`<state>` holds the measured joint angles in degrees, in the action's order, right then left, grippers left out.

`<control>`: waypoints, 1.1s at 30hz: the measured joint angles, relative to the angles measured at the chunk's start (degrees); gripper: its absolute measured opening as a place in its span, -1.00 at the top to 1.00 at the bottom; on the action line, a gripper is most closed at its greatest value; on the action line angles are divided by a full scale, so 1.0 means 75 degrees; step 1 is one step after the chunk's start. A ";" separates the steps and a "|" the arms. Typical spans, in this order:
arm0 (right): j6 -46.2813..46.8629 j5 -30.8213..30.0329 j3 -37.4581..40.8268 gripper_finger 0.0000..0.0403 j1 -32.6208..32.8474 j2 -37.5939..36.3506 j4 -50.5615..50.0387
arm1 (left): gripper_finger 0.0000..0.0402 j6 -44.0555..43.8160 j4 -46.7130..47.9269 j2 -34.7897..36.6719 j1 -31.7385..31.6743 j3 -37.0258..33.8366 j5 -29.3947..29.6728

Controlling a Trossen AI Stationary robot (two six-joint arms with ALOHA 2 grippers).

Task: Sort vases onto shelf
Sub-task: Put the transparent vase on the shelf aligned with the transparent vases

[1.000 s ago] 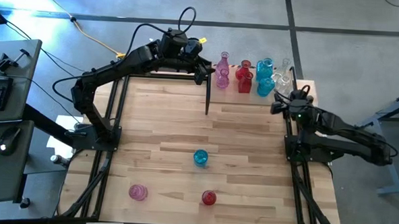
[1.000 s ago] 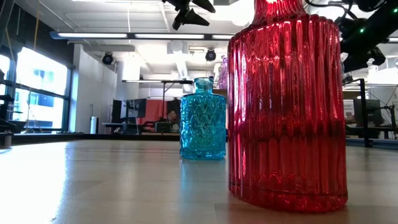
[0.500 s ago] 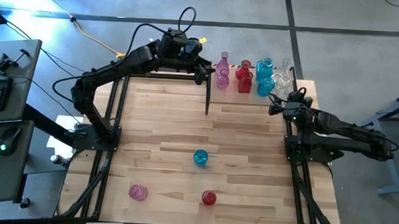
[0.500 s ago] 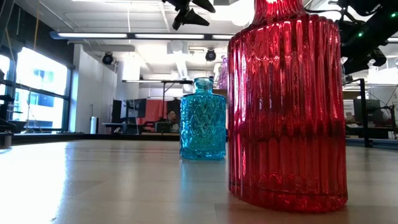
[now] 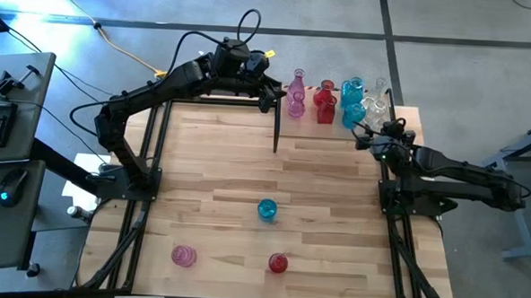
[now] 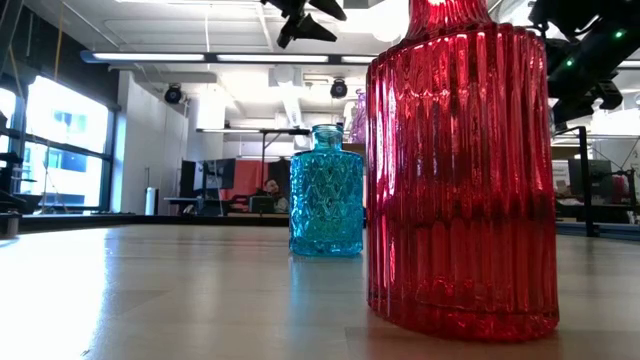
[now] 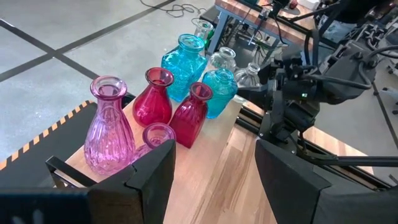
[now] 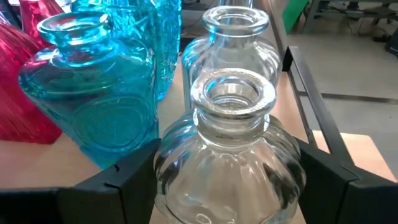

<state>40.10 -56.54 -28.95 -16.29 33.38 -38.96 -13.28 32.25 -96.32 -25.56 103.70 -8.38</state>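
Vases stand clustered on the shelf (image 5: 402,112) at the bench's far right corner. Right tool (image 5: 367,134) has its fingers (image 8: 127,174) on either side of a clear ribbed vase (image 8: 229,158) there, not closed on it. Left tool (image 5: 275,97) hangs open beside the cluster's pink vase (image 5: 296,98). Three more vases stand well apart, nearer the bench's front edge.

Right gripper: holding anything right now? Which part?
The right gripper has its fingers either side of the body of a clear ribbed vase; whether they touch the glass cannot be told. The left gripper is open and empty.
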 joint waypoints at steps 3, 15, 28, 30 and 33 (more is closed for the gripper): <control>0.0076 -0.0002 0.0000 -0.36 0.0000 0.0085 0.0003 | -0.05 0.0000 0.0002 0.0001 0.0008 0.0000 0.0000; 0.0397 -0.0095 -0.0003 -0.36 -0.0006 0.0362 0.0028 | -0.05 -0.0003 0.0002 0.0001 0.0011 0.0000 0.0000; 0.0398 -0.0400 -0.0003 -0.36 -0.0006 0.0365 0.0029 | -0.05 -0.0003 0.0000 0.0001 0.0011 0.0000 0.0000; 0.0398 -0.0400 -0.0003 -0.36 -0.0006 0.0365 0.0029 | -0.05 -0.0003 0.0001 0.0001 0.0014 0.0000 0.0000; 0.0398 -0.0397 -0.0003 -0.36 -0.0006 0.0365 0.0029 | -0.05 -0.0003 0.0002 0.0001 0.0013 0.0000 0.0000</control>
<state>43.09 -59.52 -28.97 -16.34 36.12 -38.74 -13.30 32.26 -96.31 -25.46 103.70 -8.38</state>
